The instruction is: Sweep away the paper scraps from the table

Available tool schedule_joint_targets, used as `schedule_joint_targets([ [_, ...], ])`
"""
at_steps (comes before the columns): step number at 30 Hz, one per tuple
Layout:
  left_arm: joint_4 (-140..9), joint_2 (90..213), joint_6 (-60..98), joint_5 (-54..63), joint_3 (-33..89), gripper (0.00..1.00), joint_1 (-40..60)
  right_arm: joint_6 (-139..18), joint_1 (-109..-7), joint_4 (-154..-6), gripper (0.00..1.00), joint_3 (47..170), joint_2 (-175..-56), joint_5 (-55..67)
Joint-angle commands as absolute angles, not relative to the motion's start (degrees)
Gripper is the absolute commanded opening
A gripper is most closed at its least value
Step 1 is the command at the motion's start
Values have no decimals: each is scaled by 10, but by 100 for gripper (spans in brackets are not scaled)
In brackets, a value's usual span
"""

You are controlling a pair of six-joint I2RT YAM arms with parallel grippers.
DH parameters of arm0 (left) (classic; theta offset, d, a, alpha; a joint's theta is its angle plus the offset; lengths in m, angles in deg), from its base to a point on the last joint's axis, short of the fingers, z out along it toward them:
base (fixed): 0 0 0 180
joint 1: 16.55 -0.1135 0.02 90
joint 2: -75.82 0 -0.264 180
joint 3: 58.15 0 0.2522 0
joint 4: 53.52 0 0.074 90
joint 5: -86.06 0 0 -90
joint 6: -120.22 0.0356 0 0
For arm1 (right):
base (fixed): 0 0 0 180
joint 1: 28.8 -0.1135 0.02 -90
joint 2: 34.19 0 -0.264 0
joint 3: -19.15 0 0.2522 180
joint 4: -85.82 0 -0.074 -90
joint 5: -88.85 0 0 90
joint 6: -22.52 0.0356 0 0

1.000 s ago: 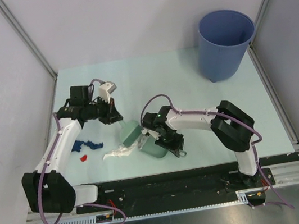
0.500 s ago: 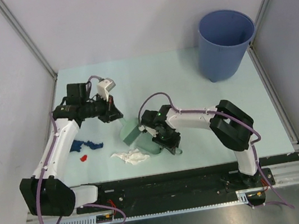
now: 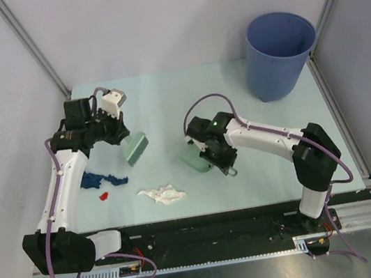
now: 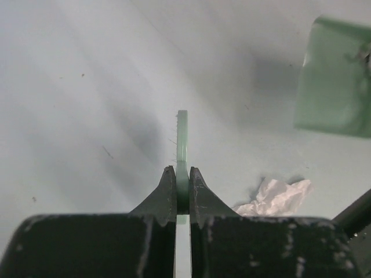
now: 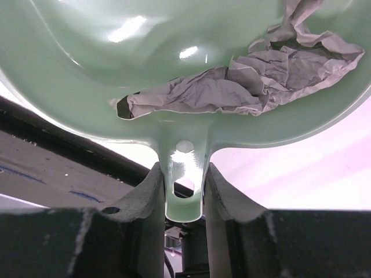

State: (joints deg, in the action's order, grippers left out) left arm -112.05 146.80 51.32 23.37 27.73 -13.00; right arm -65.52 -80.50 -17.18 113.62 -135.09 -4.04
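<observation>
My left gripper is shut on the pale green hand brush, held at the back left of the table. In the left wrist view the brush shows edge-on between the closed fingers. My right gripper is shut on the handle of the pale green dustpan, held mid-table. A grey paper scrap lies in the pan. On the table lie a white scrap, also in the left wrist view, a dark blue scrap and a small red scrap.
A blue bucket stands at the back right corner. Grey frame posts rise at the back corners. A black rail runs along the front edge by the arm bases.
My left arm has swung the brush back and to the left, away from the dustpan. My right arm has moved the dustpan right and away from the front edge. The white scrap stays near the front.
</observation>
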Motion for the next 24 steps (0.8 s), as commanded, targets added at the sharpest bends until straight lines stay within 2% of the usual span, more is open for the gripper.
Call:
schedule_joint_targets([
  [1,-1118,1457,546,198,293,0,-135,-657,-762,-114,0,1204,-1323,-95],
  [11,-1117,1465,542,228,277,0,-136,-714,-640,-77,0,1417,-1364,-131],
  [15,-1118,1468,541,231,277,0,-136,-726,-588,-35,0,1549,-1418,-152],
  [20,-1117,1467,546,235,272,0,-136,-738,-531,8,0,1789,-1504,-249],
  [24,-1117,1465,550,235,263,0,-136,-771,-473,-86,0,1785,-1486,-328],
])
